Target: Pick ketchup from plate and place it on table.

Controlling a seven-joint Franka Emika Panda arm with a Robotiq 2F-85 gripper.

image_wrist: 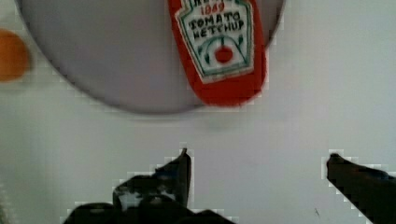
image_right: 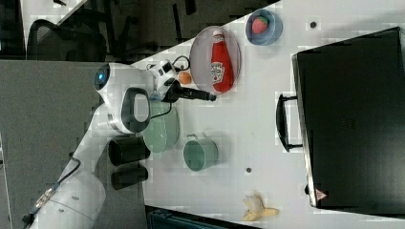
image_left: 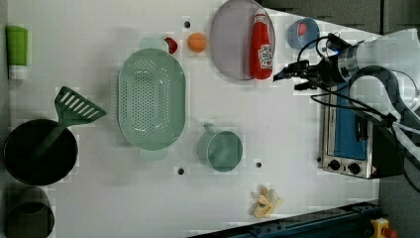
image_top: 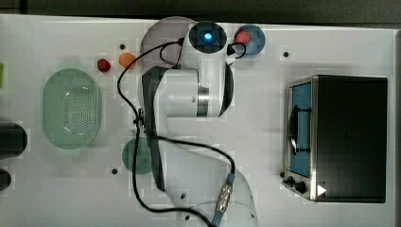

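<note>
Wrist view: tool [image_wrist: 259,158] agape above table [image_wrist: 280,116].

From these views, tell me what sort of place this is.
Probably a lab's mock kitchen for robot trials: a white table with a toaster oven, a colander, and a ketchup bottle on a plate, with a robot arm mounted at the edge and an office chair behind.

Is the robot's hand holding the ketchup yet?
No, nothing is held. The end effector is open, short of the ketchup bottle lying on the plate.
</note>
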